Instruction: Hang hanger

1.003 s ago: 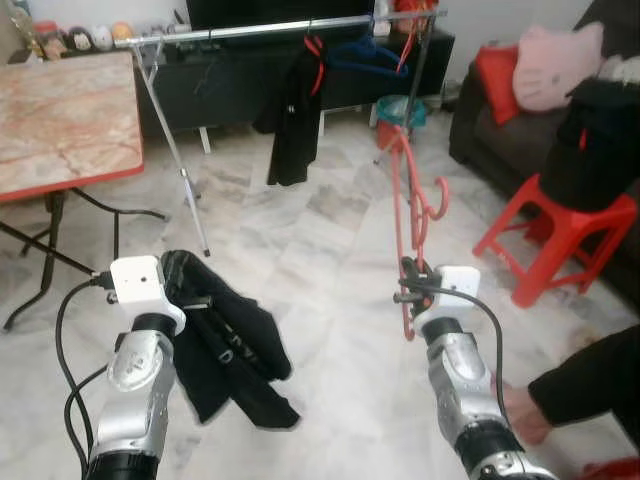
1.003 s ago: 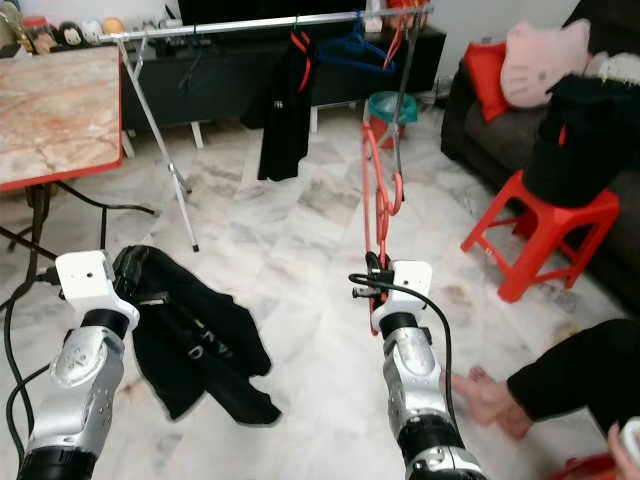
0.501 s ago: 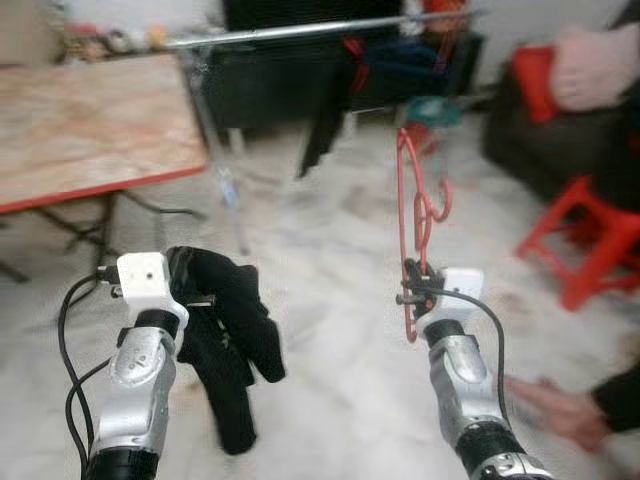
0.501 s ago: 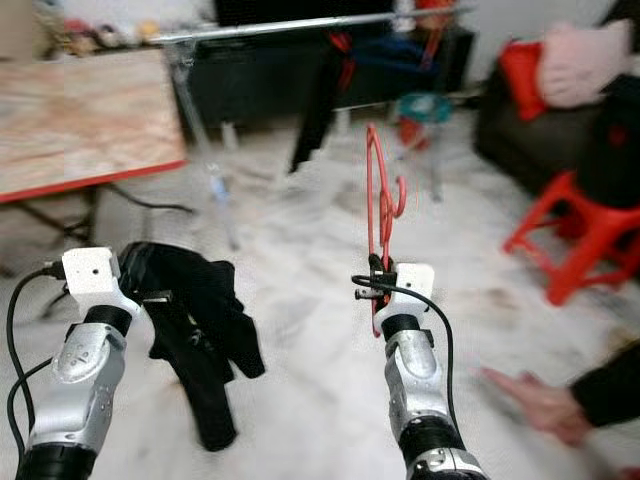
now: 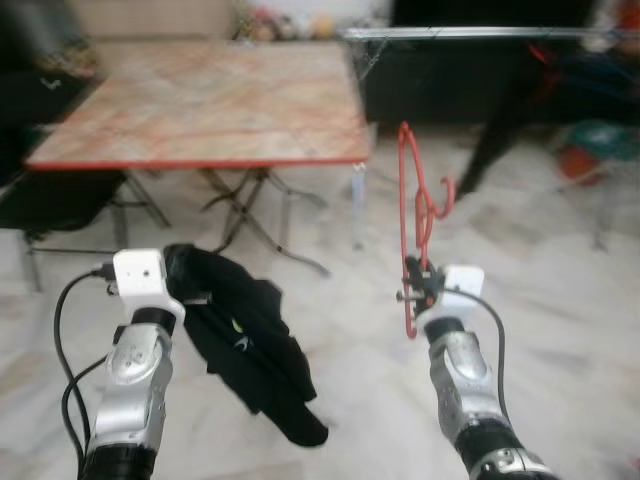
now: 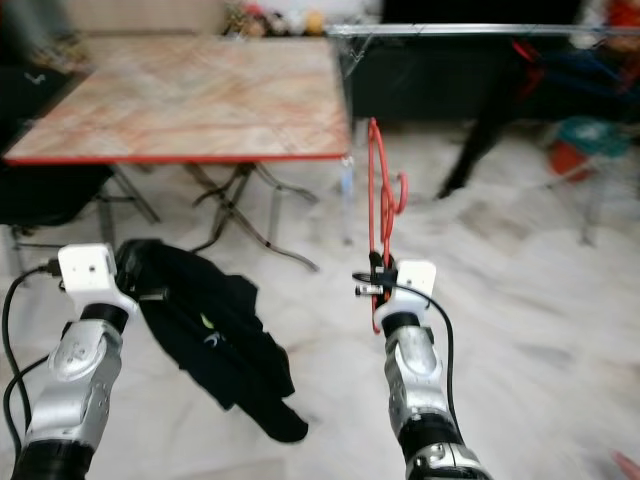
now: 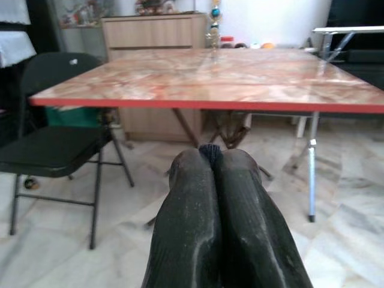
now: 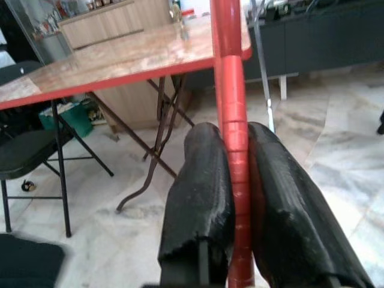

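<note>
The left pincer [image 7: 211, 174] is pressed shut on a black garment [image 5: 245, 345] that hangs below it toward the floor. Beyond it stands a marble-topped surface [image 5: 220, 100]. The right pincer [image 8: 235, 174] clamps the red hanger [image 5: 415, 215], which rises upright above it; the rail [image 5: 480, 33] behind looks blurred.

Open marble floor [image 5: 560, 300] ahead and right of right end effector [image 5: 412, 290]; free passage there. Red-edged folding surface [image 5: 210, 100] fills left-centre ahead, its crossed metal legs [image 5: 250, 205] blocking low passage. Black chair [image 7: 51, 144] stands left of surface. Clothes rail [image 5: 480, 33] spans far right, dark garment [image 5: 495, 140] hanging under it. Red hanger [image 5: 415, 215] stands upright from right end effector; black cloth [image 5: 250, 345] dangles from left end effector [image 5: 185, 290], partly covering floor between arms.
</note>
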